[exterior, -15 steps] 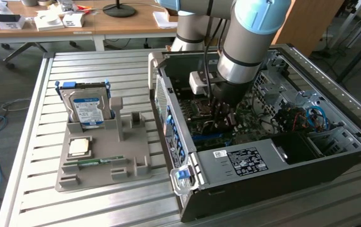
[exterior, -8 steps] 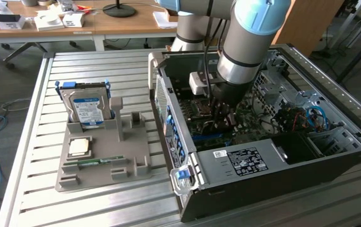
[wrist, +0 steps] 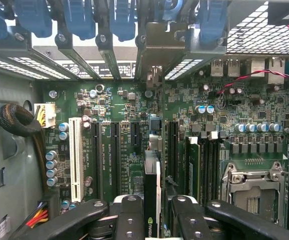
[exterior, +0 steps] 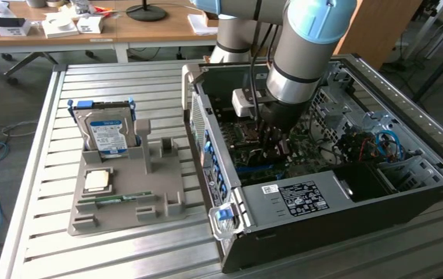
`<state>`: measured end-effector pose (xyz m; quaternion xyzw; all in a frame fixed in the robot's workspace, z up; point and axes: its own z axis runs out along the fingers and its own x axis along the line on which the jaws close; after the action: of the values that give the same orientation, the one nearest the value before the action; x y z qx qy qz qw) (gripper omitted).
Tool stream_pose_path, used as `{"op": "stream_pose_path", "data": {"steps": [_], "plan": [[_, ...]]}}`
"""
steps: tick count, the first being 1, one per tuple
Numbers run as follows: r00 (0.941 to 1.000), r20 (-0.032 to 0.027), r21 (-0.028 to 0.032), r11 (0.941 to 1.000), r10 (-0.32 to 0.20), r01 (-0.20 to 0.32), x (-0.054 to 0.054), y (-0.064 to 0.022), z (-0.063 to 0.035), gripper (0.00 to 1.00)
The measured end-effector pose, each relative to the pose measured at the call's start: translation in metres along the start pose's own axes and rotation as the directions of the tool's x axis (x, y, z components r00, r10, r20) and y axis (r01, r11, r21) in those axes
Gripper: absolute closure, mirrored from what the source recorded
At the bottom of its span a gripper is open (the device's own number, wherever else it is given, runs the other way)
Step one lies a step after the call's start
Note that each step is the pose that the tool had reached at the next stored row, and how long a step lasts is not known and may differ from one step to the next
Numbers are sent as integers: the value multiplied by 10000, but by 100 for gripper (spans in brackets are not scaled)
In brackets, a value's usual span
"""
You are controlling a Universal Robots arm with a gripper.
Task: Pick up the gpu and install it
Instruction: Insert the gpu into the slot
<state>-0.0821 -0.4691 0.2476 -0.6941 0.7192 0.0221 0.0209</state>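
Observation:
My gripper [wrist: 153, 212] is deep inside the open computer case [exterior: 407, 192], shut on the gpu [wrist: 151, 192]. The card shows edge-on, thin and dark, between the two black fingers [wrist: 128, 220]. It stands upright over the motherboard [wrist: 234, 115], in line with the black expansion slots [wrist: 115, 150], and its far end reaches toward a silver bracket [wrist: 158, 47] at the rear openings. Whether it is seated in a slot I cannot tell. In the exterior view the gripper [exterior: 272, 148] hangs low over the board with the gpu [exterior: 276, 156] below it.
On the slatted table [exterior: 43, 174] a grey holder [exterior: 128, 192] carries a silver hard drive [exterior: 107, 132], a square chip [exterior: 97, 180] and a green memory stick [exterior: 116, 199]. Blue retention clips [wrist: 122, 17], a white slot [wrist: 75, 155] and the CPU socket [wrist: 254, 187] surround the card.

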Motion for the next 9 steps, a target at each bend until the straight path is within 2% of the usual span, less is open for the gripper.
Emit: {"op": "stream_pose_path", "data": {"steps": [9], "plan": [[10000, -41, 2, 10000, 0, 0, 0, 0, 0, 74]]}}
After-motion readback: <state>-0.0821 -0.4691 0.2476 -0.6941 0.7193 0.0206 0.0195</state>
